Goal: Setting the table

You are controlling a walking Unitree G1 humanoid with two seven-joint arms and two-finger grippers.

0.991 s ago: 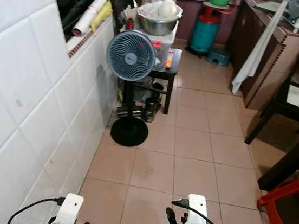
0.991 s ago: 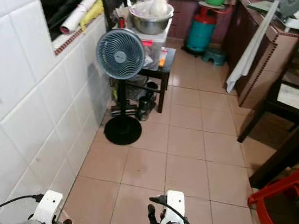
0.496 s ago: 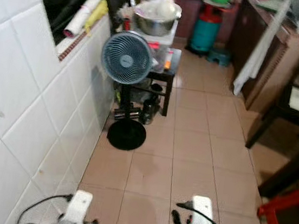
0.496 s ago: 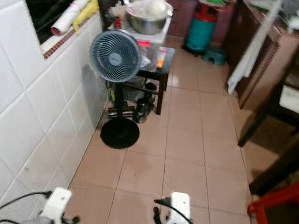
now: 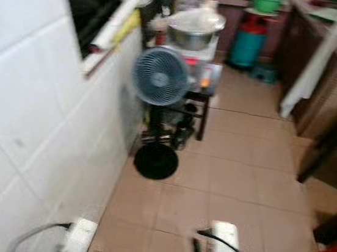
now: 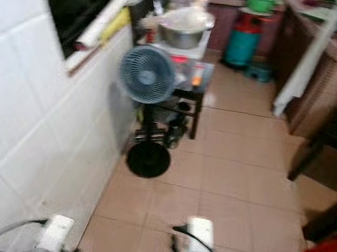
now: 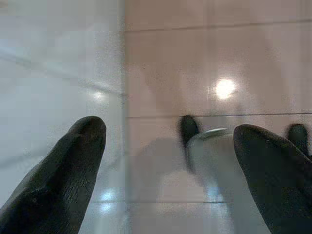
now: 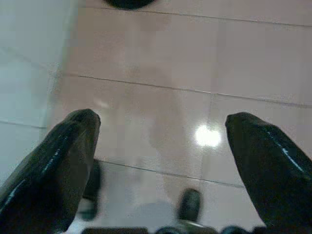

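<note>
Both arms hang low over the pinkish tiled floor (image 5: 237, 171). The left gripper (image 7: 168, 161) has its two black fingers (image 7: 58, 180) spread wide apart with nothing between them, beside the white tiled wall (image 5: 27, 121). The right gripper (image 8: 161, 161) is likewise spread and empty (only floor shows between its fingers). Ahead, a grey-blue round pedestal fan (image 5: 160, 76) on a black disc base stands against the wall, just before a small black side table (image 5: 197, 99) bearing a large steel bowl (image 5: 193, 34). Farther back stands a teal gas cylinder (image 5: 250, 44); a dark wooden counter (image 5: 323, 65) runs along the right, a white cloth (image 5: 314, 70) hanging from it. The view is blurred; no tableware for setting can be made out.
</note>
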